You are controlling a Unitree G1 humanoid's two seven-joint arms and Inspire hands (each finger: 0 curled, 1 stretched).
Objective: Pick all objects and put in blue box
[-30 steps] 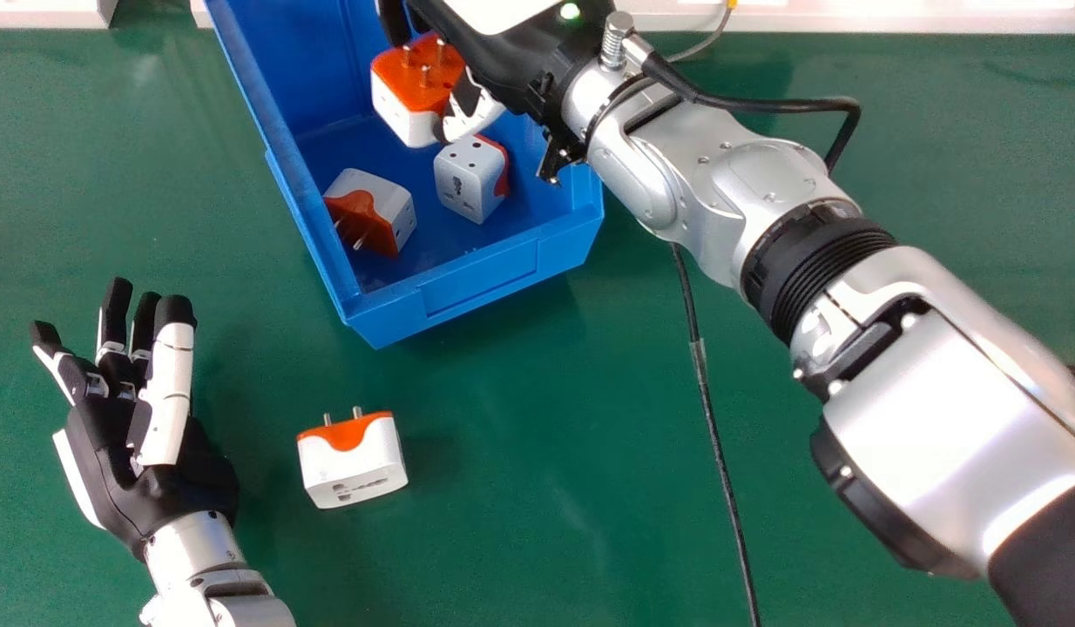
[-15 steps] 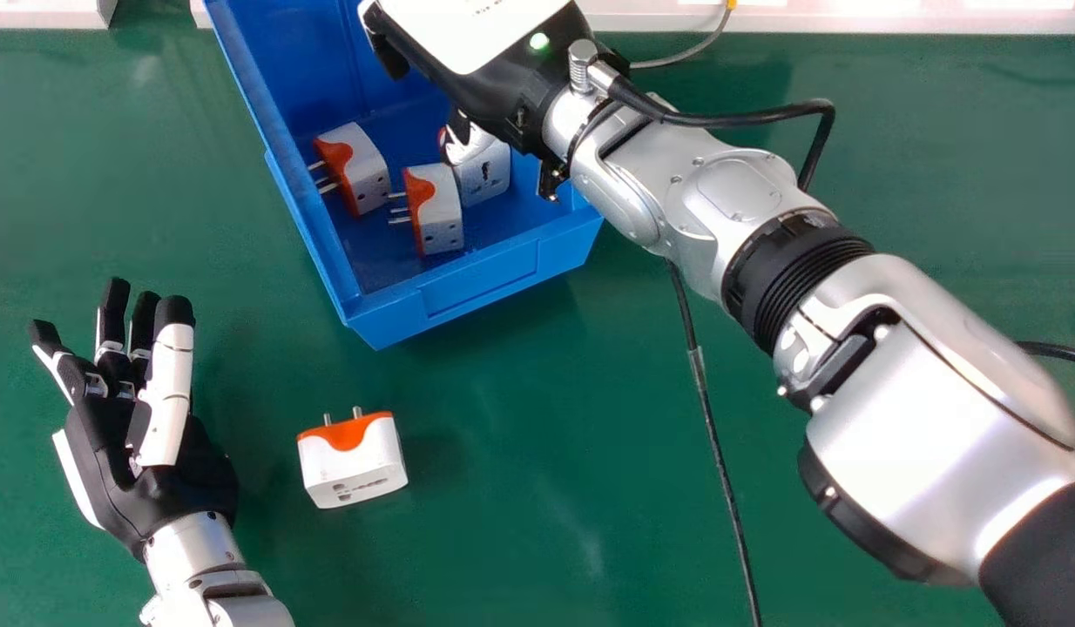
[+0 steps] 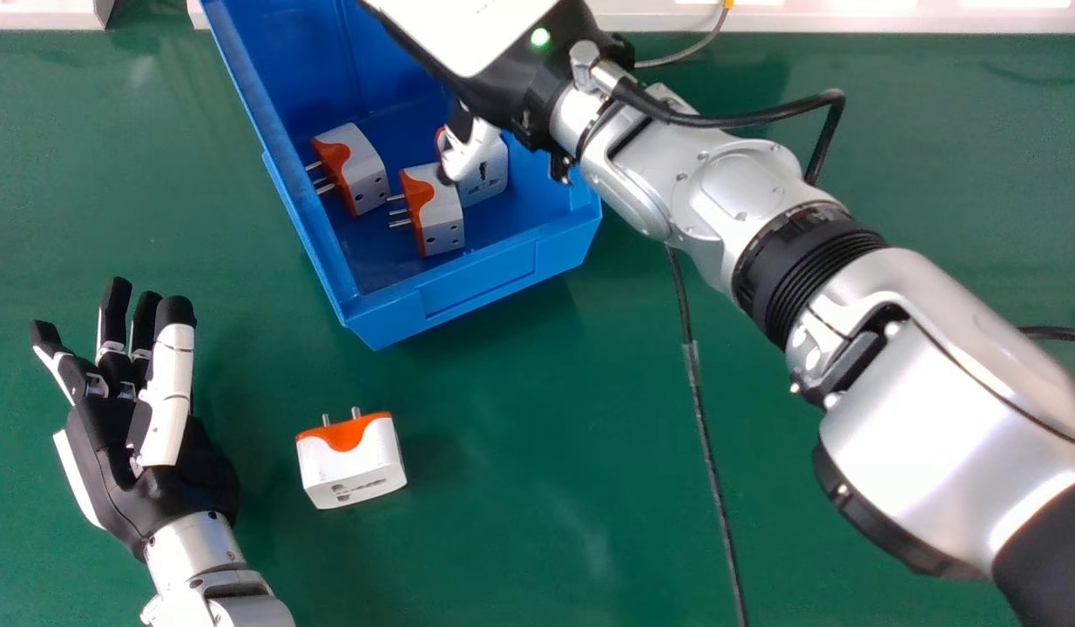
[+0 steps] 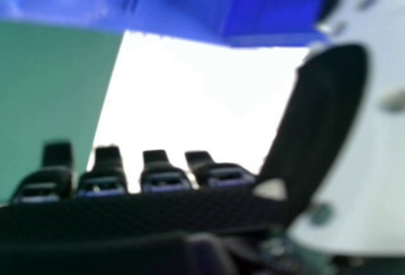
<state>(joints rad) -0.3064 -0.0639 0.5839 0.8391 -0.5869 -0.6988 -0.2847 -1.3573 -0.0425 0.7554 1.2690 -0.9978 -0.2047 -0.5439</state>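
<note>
Three white-and-orange adapters [image 3: 444, 222] lie in a blue box [image 3: 476, 287] beneath the robot's right hand [image 3: 511, 91]: one partly hidden by its thumb, another just on the robot's side of the thumb tip, a third farther left. The hand's fingers extend, parted from the thumb. A fourth adapter [image 3: 354, 475] sits on the green table [image 3: 537, 453], well apart from that hand and just right of the left hand [image 3: 176, 470], whose fingers are relaxed.

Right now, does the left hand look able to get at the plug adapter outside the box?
Likely yes: the left hand is open beside the plug adapter, bare tabletop between them, and the right hand is over the blue box.
</note>
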